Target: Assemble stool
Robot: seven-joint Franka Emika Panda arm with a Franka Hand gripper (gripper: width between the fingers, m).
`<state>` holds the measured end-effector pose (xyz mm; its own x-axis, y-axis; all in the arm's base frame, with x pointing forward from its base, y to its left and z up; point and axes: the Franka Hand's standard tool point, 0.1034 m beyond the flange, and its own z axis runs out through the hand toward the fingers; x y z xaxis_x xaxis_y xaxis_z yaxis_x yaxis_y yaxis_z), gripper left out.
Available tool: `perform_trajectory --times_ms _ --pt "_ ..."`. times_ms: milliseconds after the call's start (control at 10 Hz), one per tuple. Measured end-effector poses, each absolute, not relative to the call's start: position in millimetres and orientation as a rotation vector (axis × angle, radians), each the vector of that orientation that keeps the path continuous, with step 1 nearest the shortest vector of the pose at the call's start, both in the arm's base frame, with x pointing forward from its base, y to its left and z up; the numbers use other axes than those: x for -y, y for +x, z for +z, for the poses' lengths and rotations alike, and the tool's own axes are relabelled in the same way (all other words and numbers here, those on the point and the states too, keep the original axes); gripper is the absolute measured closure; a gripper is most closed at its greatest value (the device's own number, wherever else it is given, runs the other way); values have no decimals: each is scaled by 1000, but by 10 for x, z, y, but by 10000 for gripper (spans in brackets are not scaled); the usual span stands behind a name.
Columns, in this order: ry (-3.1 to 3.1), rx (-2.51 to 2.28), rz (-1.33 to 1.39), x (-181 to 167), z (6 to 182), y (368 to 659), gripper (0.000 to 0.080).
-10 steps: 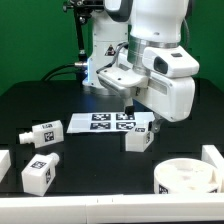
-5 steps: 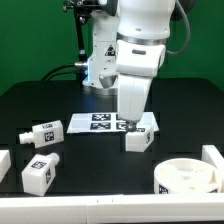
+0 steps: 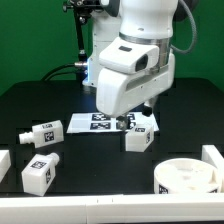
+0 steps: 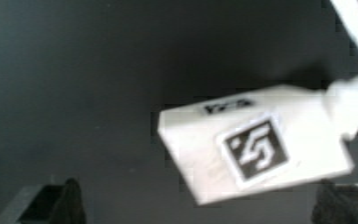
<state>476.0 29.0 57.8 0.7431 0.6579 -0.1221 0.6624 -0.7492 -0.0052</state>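
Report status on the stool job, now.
Fingers open, empty. Poised over stool leg beside the marker board, not yet gripped. Two other legs and seat ring lie apart; nothing seen between fingers and leg.

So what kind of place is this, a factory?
Probably a robot lab, not a factory: one white robot arm over a black table, a green backdrop behind, and a marker board with square tags lying flat.

Seat ring (image 3: 185, 170), lower right of the exterior view, lower edge hidden by the white rail in front; arm (image 3: 135, 60) hides part of marker board (image 3: 80, 123); wrist-view leg (image 4: 247, 150) blurred.
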Motion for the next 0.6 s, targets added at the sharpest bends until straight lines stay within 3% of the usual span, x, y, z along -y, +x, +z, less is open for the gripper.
perform_trajectory --times_ms 200,600 --pt "3110 -441 -244 -252 539 4839 150" --pt "3152 -25 -264 -245 518 4851 150"
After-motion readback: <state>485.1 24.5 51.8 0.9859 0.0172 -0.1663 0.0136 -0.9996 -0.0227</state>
